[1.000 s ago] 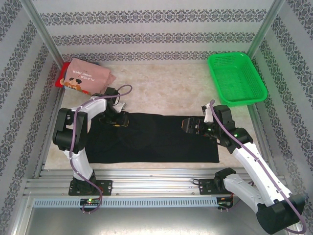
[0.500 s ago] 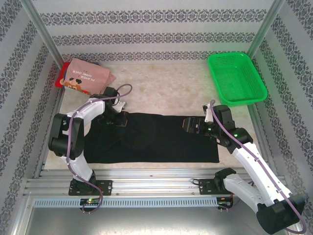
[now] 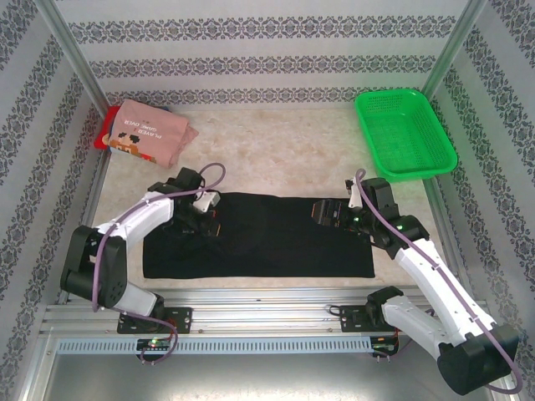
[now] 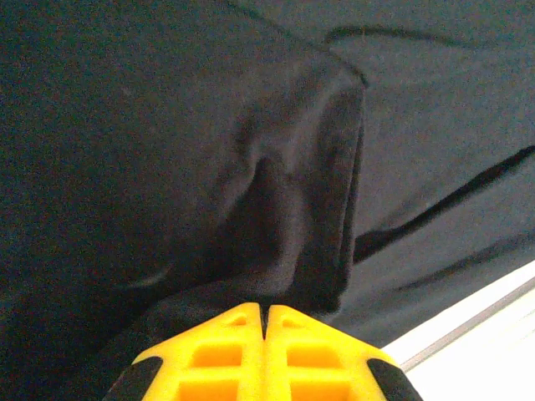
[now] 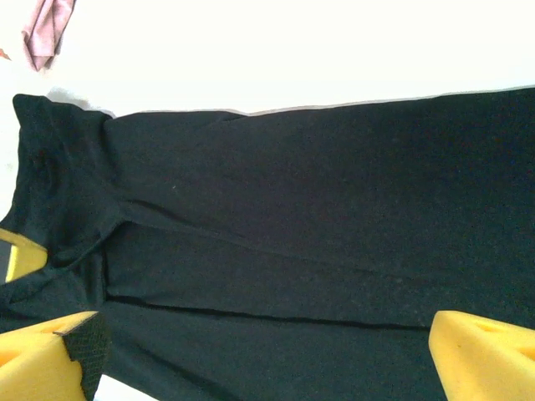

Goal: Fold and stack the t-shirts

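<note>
The plain black cloth t-shirt (image 3: 267, 246) lies spread flat across the near middle of the pale table (image 3: 276, 159). The left gripper (image 4: 264, 311), fingers pressed together, pinches a raised fold near the shirt's far left corner. The right gripper (image 5: 267, 334) hangs spread wide over its far right edge.

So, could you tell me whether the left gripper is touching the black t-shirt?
Touching: in the left wrist view the left gripper is shut, with a fold of the black t-shirt gathered at its tips.
</note>
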`<move>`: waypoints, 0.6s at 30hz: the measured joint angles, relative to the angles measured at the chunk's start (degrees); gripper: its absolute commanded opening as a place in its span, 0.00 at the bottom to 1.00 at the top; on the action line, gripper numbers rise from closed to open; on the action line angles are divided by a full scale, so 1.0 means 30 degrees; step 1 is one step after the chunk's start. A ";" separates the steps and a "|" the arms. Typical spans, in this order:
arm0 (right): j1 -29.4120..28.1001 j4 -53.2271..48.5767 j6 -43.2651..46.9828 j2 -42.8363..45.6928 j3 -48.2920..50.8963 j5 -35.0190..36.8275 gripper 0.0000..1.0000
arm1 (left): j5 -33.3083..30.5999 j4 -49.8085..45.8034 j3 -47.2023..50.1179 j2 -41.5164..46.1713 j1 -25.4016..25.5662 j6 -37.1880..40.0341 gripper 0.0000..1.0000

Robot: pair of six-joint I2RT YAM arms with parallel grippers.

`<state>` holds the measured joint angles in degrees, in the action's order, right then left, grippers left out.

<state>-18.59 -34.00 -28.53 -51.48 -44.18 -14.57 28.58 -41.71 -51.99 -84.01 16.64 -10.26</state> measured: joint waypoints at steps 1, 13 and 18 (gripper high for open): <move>0.0000 0.0007 -0.0007 -0.0029 0.0000 0.0000 0.98 | 0.0044 0.0146 0.0342 0.0189 0.0204 -0.0240 0.00; 0.0000 0.0138 -0.0226 -0.0036 0.0000 0.0000 0.98 | 0.0051 0.1355 0.1931 0.0678 0.1734 -0.1909 0.02; 0.0029 0.0146 -0.0415 -0.0036 0.0022 0.0007 0.98 | 0.0102 0.1865 0.2200 0.0663 0.2441 -0.2404 0.03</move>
<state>-18.50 -33.56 -29.78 -51.59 -44.12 -14.55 28.88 -36.12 -45.39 -82.02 23.97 -17.47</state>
